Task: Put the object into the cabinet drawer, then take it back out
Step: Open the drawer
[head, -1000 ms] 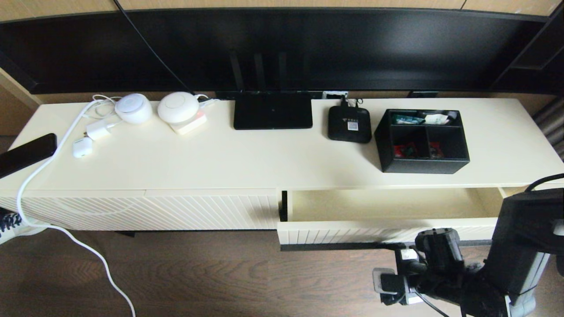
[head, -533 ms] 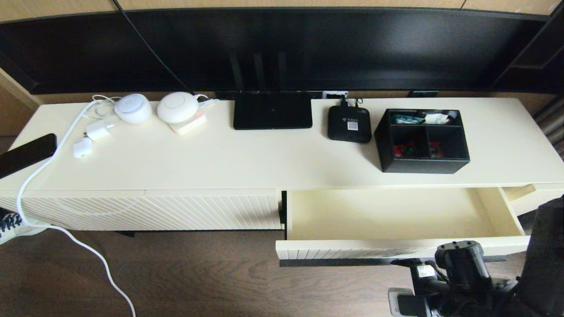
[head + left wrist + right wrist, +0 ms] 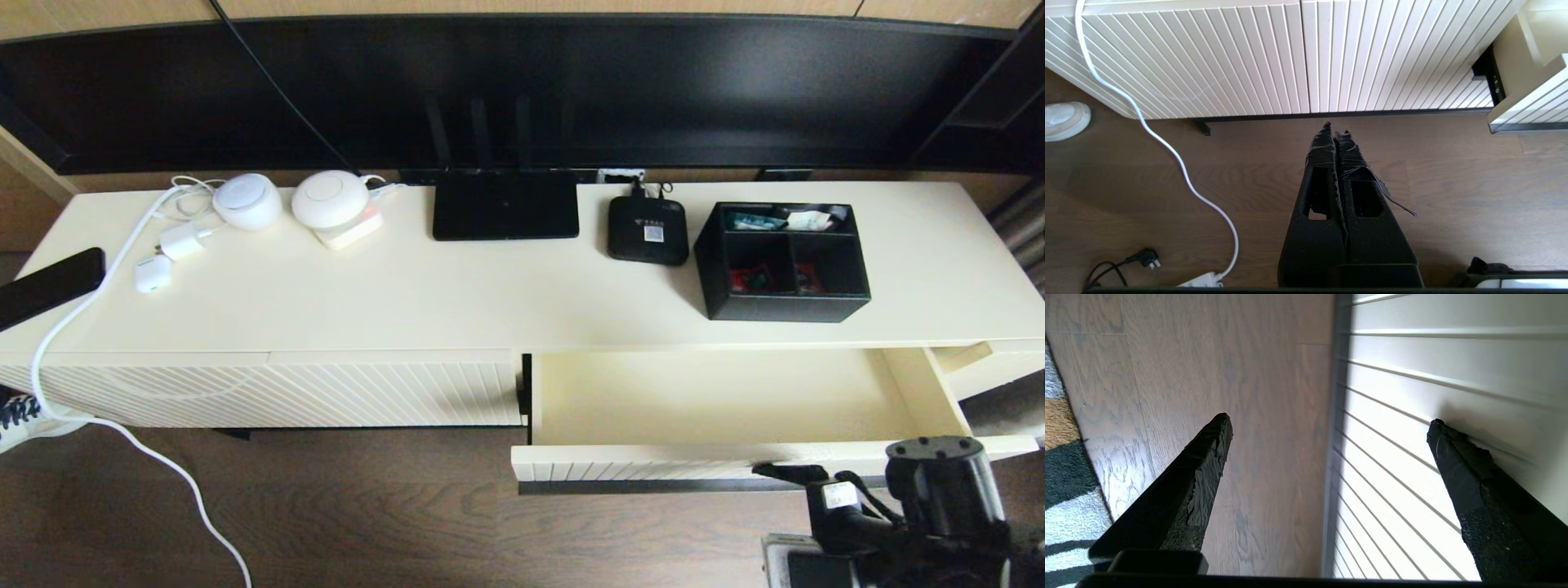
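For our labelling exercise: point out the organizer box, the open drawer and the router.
organizer box [image 3: 784, 308], head view, front wall.
drawer [image 3: 718, 396], head view, bare floor.
router [image 3: 504, 208], head view, top face.

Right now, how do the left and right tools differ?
The left tool is shut and empty, hanging over bare floor before the closed ribbed front. The right tool is open and empty, one finger at the open cabinet drawer front, the other over floor. Both are black and low, off the organizer box.
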